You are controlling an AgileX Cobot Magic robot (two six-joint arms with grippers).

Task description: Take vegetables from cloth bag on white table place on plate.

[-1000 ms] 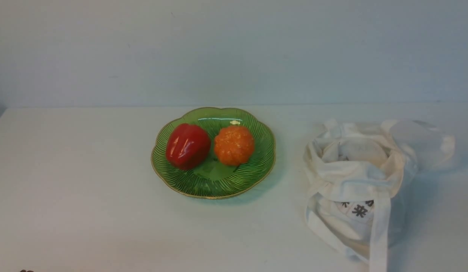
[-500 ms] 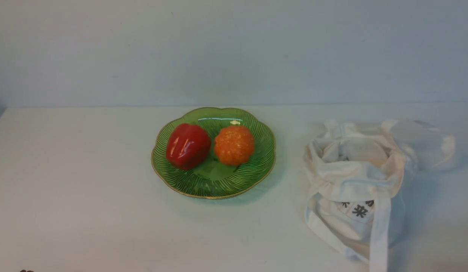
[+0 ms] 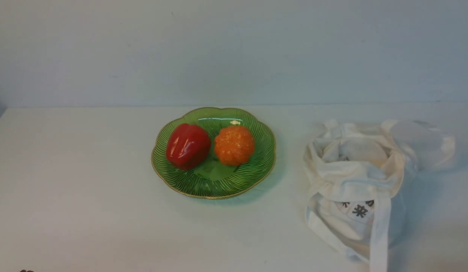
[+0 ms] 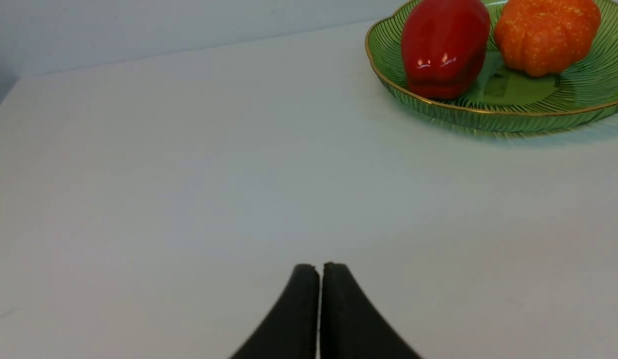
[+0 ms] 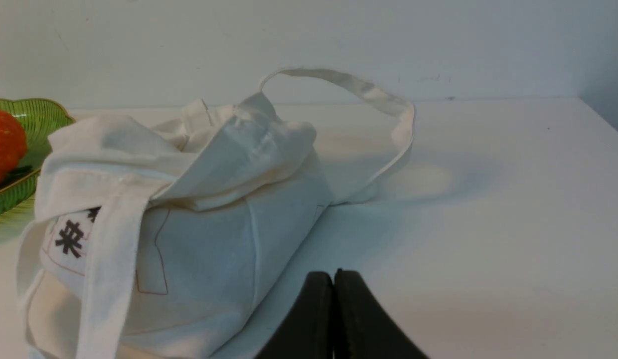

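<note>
The glossy red bell pepper (image 3: 188,146) (image 4: 443,47) lies on the left half of the green scalloped plate (image 3: 234,181) (image 4: 493,117), mid-table on the white table (image 3: 75,181). The white cloth bag (image 3: 354,181) (image 5: 199,239) slumps to the right of the plate, mouth open, label with black characters facing front. My left gripper (image 4: 320,267) is shut and empty, hanging over bare table well short of the plate. My right gripper (image 5: 333,274) is shut and empty too, just beside the bag's lower side. Neither arm shows in the front view.
An orange bumpy ball (image 3: 234,145) (image 4: 545,35) sits on the plate's right half, just beside the pepper. One bag strap (image 5: 369,94) arches up behind the bag; another (image 3: 379,241) hangs down its front. A pale wall (image 3: 234,49) backs the table.
</note>
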